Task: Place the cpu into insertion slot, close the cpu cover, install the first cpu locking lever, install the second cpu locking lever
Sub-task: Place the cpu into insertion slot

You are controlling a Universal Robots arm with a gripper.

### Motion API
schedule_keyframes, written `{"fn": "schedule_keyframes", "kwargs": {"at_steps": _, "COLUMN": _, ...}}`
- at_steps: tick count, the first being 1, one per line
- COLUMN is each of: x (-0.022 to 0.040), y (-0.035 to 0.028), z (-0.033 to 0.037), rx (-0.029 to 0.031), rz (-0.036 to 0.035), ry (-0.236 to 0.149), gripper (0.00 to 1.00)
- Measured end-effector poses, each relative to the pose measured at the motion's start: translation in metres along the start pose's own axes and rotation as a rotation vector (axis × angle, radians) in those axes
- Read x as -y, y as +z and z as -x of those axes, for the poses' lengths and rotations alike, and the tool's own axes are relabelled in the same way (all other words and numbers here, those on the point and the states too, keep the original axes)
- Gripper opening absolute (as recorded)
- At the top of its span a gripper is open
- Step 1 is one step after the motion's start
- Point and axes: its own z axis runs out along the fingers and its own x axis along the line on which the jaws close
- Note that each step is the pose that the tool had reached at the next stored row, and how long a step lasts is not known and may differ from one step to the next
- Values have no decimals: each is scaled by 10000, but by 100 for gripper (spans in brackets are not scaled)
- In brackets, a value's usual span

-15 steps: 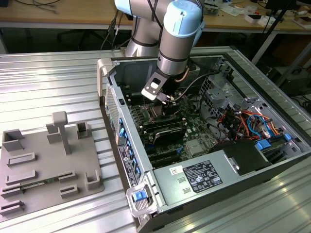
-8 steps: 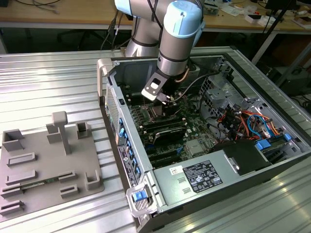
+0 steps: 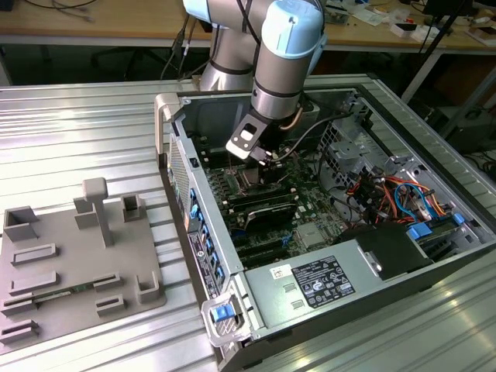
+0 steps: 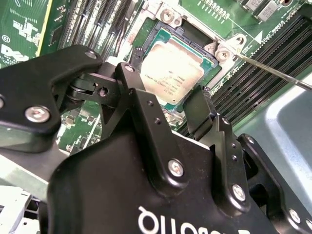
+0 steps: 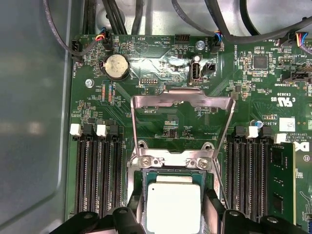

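Note:
The cpu (image 5: 173, 207), a square chip with a silvery top, lies level in the insertion slot (image 5: 173, 171) on the green board; the second wrist view shows the cpu (image 4: 173, 68) inside the slot's dark rim (image 4: 181, 42). My gripper (image 5: 173, 214) straddles it, one black finger (image 4: 200, 105) on each of two opposite edges, and is still part open. The cpu cover (image 5: 183, 101) stands swung up and open behind the slot. A thin metal locking lever (image 4: 273, 70) sticks out free beside the slot. In the exterior view my gripper (image 3: 260, 159) reaches down into the open computer case.
Long black memory slots (image 5: 92, 170) flank the socket on both sides. A coin battery (image 5: 116, 66) and cable bundles lie beyond the cover. The case walls (image 3: 178, 155) enclose the board. A grey fixture plate (image 3: 70, 256) lies at the exterior view's left.

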Motion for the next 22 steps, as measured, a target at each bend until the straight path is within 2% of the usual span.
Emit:
{"fn": "schedule_keyframes", "kwargs": {"at_steps": 8, "x": -3, "y": -50, "z": 1, "rx": 3, "rz": -3, "ry": 0, "gripper": 61}}
{"fn": "schedule_keyframes", "kwargs": {"at_steps": 19, "x": -15, "y": -235, "z": 4, "rx": 3, "rz": -2, "ry": -1, "gripper": 60}}
{"fn": "schedule_keyframes", "kwargs": {"at_steps": 22, "x": -16, "y": -259, "z": 3, "rx": 2, "rz": -2, "ry": 0, "gripper": 41}}
